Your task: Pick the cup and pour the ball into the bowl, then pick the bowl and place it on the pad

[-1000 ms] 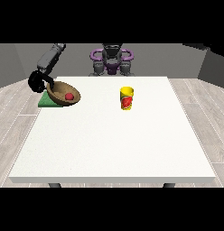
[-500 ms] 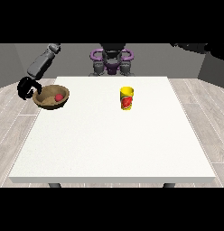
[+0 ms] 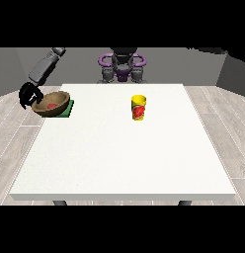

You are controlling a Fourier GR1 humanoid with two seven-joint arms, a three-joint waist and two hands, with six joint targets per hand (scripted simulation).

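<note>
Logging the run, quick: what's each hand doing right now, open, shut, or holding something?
Hand at the view's left: fingers curled at the rim of the bowl, holding it.
Hand at the view's right: partly in view at the top corner, holding nothing visible.

You are looking at a bare test room, more lab than home: a large white worktop [image 3: 124,148] stands alone on a pale wood-plank floor [image 3: 221,123], backed by plain grey walls [image 3: 183,64]. The humanoid robot [image 3: 122,66] stationed behind the worktop is the room's only fixture; no furniture or household goods surround it.
</note>
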